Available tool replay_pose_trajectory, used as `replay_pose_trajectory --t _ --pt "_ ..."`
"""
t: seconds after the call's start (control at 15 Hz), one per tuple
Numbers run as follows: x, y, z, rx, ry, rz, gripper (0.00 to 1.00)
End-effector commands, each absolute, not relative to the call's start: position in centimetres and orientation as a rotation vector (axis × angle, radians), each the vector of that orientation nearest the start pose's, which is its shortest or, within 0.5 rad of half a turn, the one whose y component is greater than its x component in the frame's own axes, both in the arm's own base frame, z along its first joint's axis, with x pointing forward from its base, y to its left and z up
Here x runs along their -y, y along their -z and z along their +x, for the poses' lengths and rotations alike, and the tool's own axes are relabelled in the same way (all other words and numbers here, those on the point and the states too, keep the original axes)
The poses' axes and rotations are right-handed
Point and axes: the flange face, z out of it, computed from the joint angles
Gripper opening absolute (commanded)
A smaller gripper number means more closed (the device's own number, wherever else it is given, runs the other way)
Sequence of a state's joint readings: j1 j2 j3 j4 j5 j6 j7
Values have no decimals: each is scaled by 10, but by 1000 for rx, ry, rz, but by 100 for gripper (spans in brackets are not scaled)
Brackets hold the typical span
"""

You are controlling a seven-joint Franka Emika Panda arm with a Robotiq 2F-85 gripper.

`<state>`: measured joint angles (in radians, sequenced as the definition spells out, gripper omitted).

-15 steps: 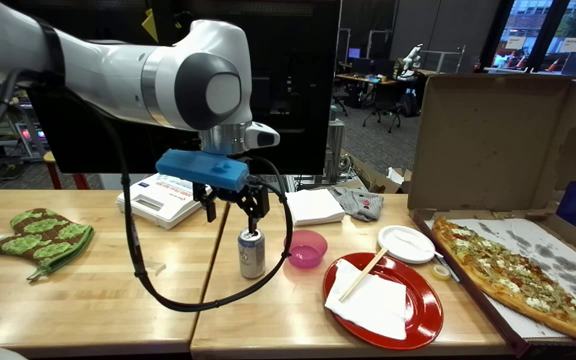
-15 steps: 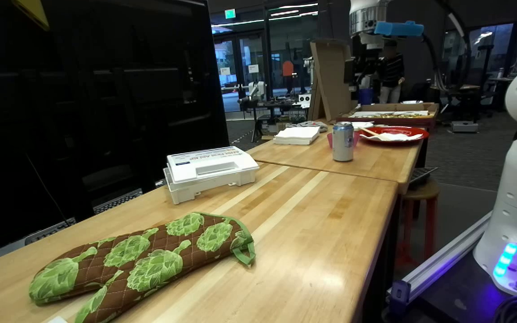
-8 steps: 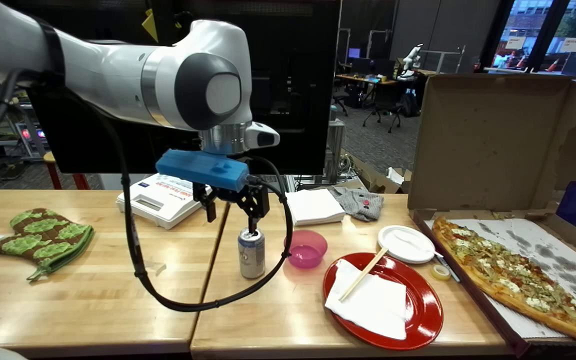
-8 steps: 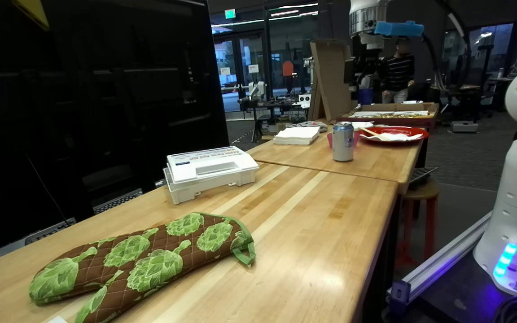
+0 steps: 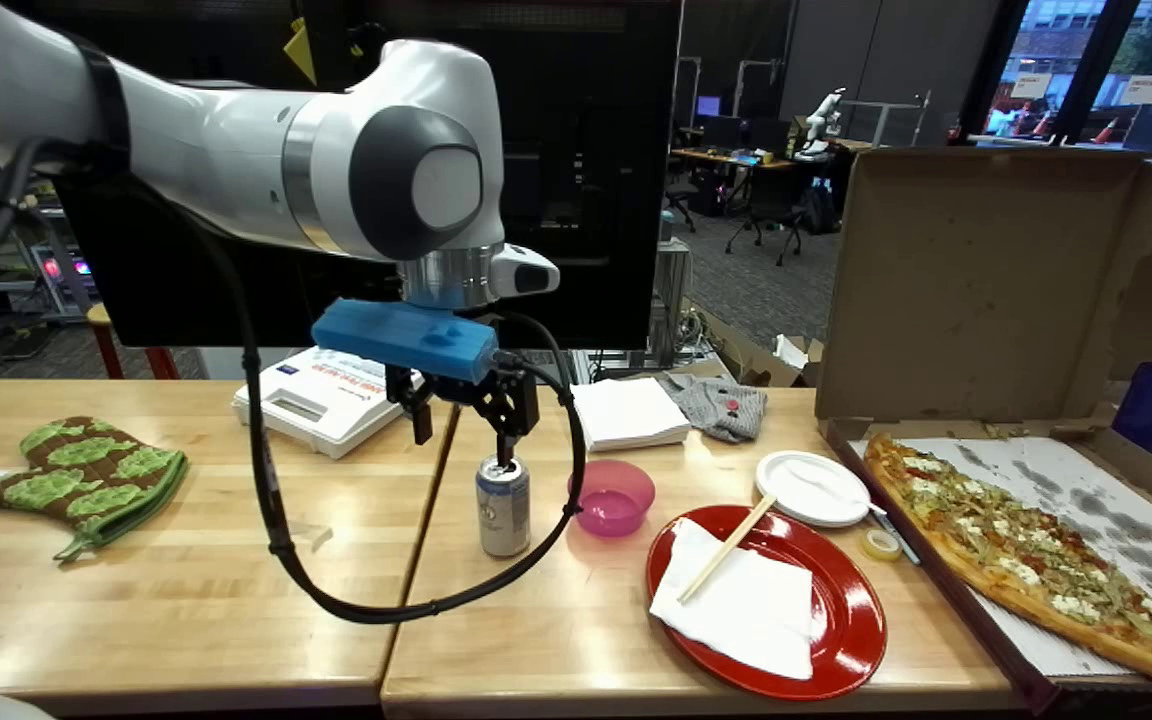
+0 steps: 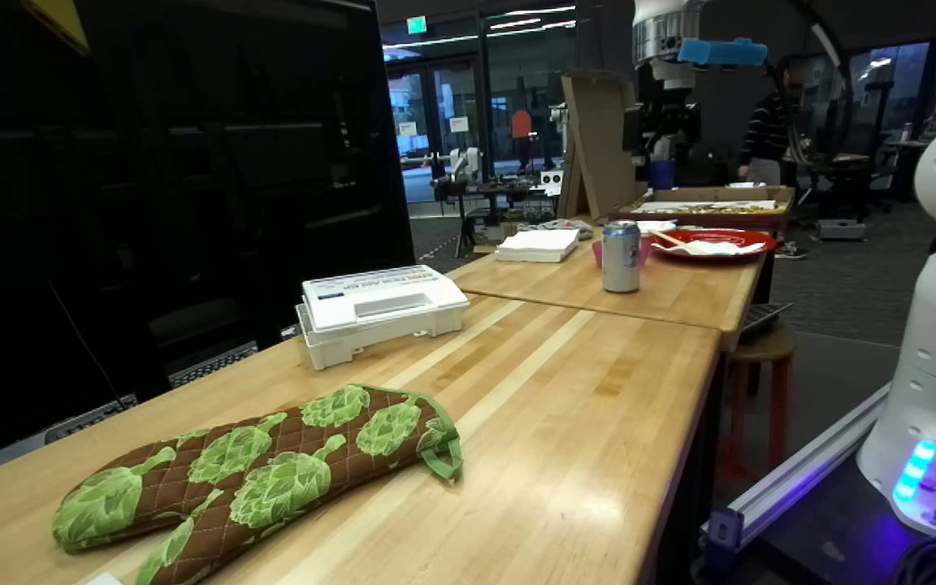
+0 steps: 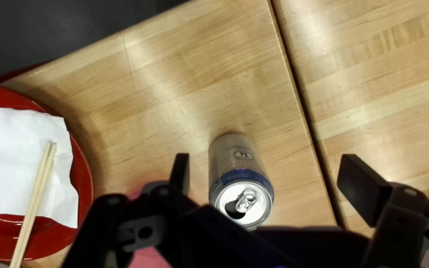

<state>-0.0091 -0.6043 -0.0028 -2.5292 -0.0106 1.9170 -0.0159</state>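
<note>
My gripper (image 5: 464,441) is open and empty, pointing down above the wooden table. In the wrist view its fingers (image 7: 363,190) stand wide apart. A silver can (image 5: 504,515) with a blue band stands upright below the gripper. In the wrist view the can (image 7: 238,160) shows between the fingers, nearer the left one, with its top opened. The gripper appears above the can and not touching it. In an exterior view the can (image 6: 621,260) stands on the table well below the gripper (image 6: 663,130). A pink bowl (image 5: 612,500) is beside the can, mostly hidden in the wrist view.
A red plate (image 5: 854,620) holds a napkin and chopsticks. White plates (image 5: 812,488), a tape roll (image 5: 880,544) and an open pizza box (image 5: 986,290) lie beyond. A napkin stack (image 5: 628,412), a white case (image 5: 321,400) and an oven mitt (image 5: 86,470) are also there. A cable loop (image 5: 386,612) hangs from the arm.
The arm, gripper and table objects look unchanged. In an exterior view a person in the background has moved to the right.
</note>
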Motion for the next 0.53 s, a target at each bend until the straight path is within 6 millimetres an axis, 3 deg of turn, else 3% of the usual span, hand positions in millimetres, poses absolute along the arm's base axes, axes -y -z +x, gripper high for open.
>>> replay_pose_trajectory --t 0.0,0.47 --pt "4 -476 364 39 -5 -3164 100" --pt "3 -477 366 95 80 -3171 100"
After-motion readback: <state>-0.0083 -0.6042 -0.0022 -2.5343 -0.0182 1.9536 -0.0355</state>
